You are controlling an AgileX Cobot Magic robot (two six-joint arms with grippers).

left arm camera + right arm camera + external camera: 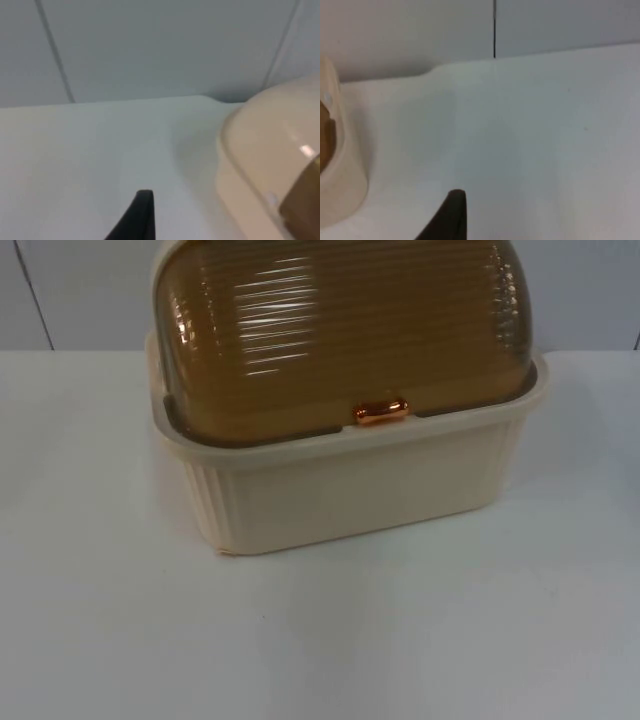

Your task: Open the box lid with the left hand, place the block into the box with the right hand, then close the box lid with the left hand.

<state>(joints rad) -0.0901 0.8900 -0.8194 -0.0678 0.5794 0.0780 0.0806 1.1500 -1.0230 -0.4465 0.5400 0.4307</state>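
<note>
Overhead, cream box [350, 490], brown lid [340, 330] down, on white table [400, 640] before grey wall [150, 45]; pincer states indiscernible.

A plain lab-style test bench: a bare white table [400, 640] against a grey panelled partition wall [160, 45].

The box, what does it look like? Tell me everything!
The box is cream plastic with ribbed sides and rounded corners. A domed, see-through brown lid with ridges covers it and is shut. A shiny copper-coloured handle sits at the lid's front edge. The box stands upright on the white table, near the grey wall. Nothing else touches it.
</note>
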